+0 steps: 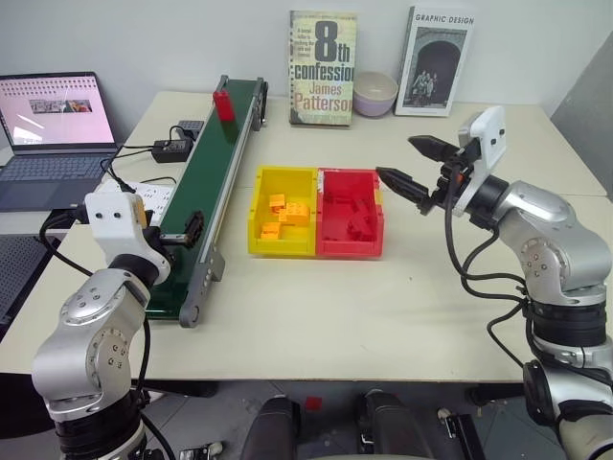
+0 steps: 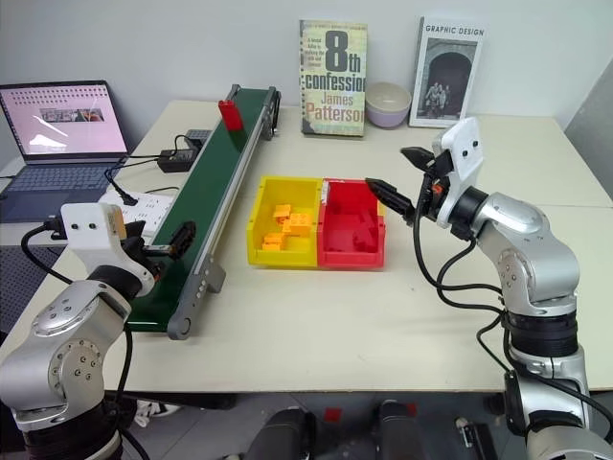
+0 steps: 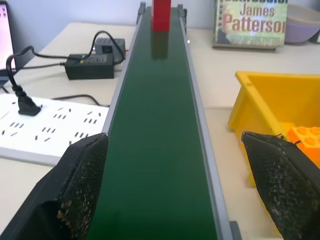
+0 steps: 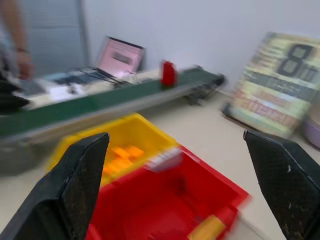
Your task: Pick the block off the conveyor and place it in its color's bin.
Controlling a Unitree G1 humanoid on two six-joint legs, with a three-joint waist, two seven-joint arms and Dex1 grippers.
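Red plastic brick-like block (image 1: 223,103) stands upright on the far end of the long dark green conveyor belt (image 1: 209,178) with grey side rails, in the upper left of your head view. Your left gripper (image 3: 172,187) hangs over the belt's near end, fingers spread wide and empty, with bare belt between them and the block. Left of the belt you have a white power strip (image 3: 47,132), a black adapter (image 3: 90,66) and an open laptop (image 1: 53,134). Just right of the belt sits the yellow plastic tray (image 1: 283,211) with orange blocks, joined to the open red plastic bin (image 1: 351,213) holding loose red pieces. Your right gripper (image 1: 414,165) hovers beside the bin's right edge, fingers wide, holding nothing. Bare worktop (image 1: 364,307) lies open in front of the trays. At the back stand a book reading "8th confession James Patterson" (image 1: 323,67), a pale bowl (image 1: 375,93) and a "GRAPHIC DESIGN" book (image 1: 434,60).
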